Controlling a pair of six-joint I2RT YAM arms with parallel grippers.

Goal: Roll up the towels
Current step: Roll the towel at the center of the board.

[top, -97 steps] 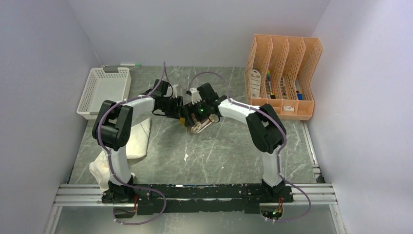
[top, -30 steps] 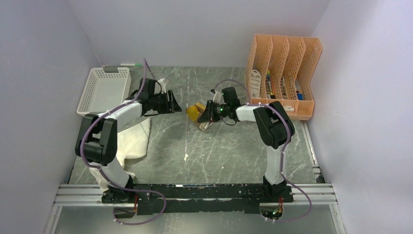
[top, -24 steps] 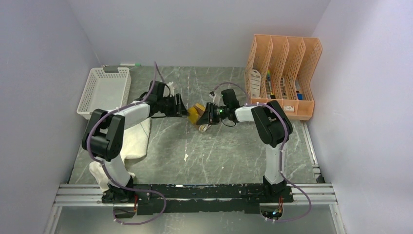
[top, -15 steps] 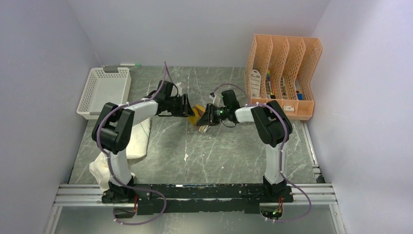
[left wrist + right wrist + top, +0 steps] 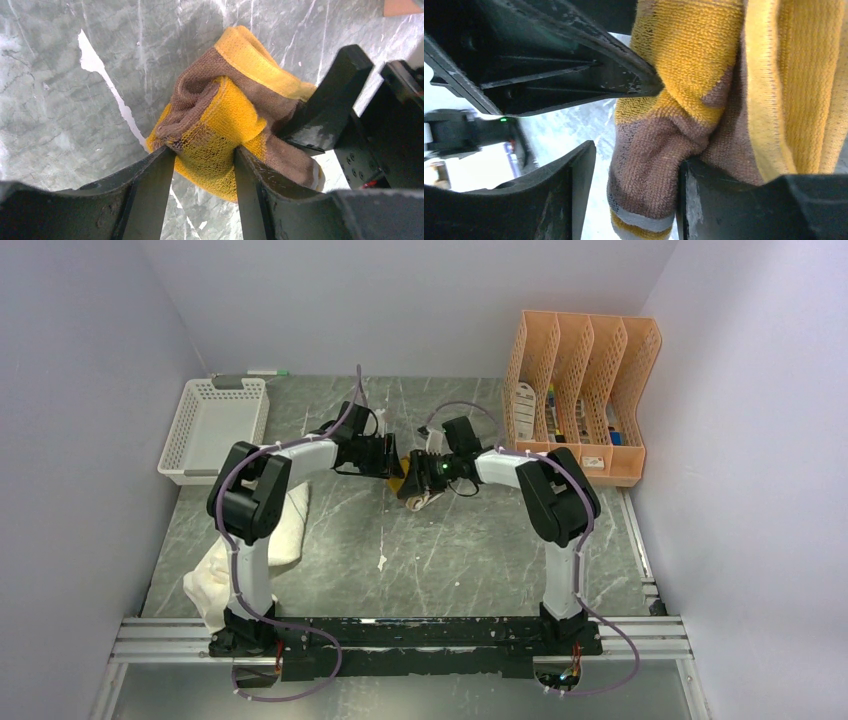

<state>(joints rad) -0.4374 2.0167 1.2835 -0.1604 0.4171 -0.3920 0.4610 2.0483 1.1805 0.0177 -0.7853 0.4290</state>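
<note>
Yellow-brown towel (image 5: 225, 117) lies bunched; orange organizer (image 5: 585, 452) (right) holds small items (image 5: 592, 462).

A white basket (image 5: 213, 426) sits far left on the grey marbled bench (image 5: 450, 550); an orange file rack (image 5: 640, 370) stands far right.

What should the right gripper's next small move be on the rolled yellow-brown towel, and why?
Probably close the right gripper on the yellow-brown towel to keep rolling it. Its jaws stand open, one finger clear of the cloth, while the left gripper pinches the roll's end, so the right one has yet to grip the roll. The cream towel lies unrolled by the left arm.
</note>
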